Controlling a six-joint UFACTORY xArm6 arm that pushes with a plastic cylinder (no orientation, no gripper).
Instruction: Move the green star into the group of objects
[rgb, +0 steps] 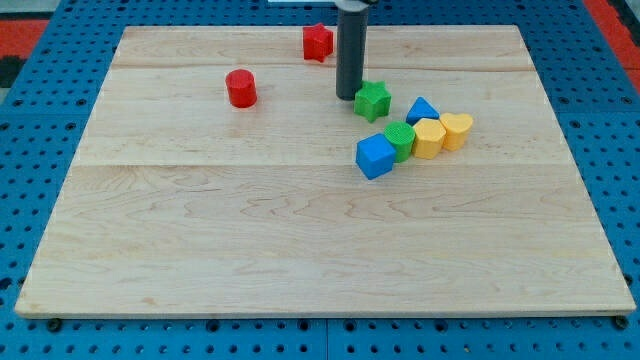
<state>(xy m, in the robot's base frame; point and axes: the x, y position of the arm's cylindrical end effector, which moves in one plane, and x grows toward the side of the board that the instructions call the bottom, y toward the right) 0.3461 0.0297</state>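
Observation:
The green star lies right of the board's upper middle. My tip stands just to its left, touching or nearly touching it. Below and to the star's right lies a close group: a blue cube, a green round block, a yellow block, a yellow heart-shaped block and a blue triangular block. The star lies a small gap above the green round block and left of the blue triangular block.
A red cylinder stands at the upper left of the wooden board. A red block lies near the top edge, partly beside the rod. Blue pegboard surrounds the board.

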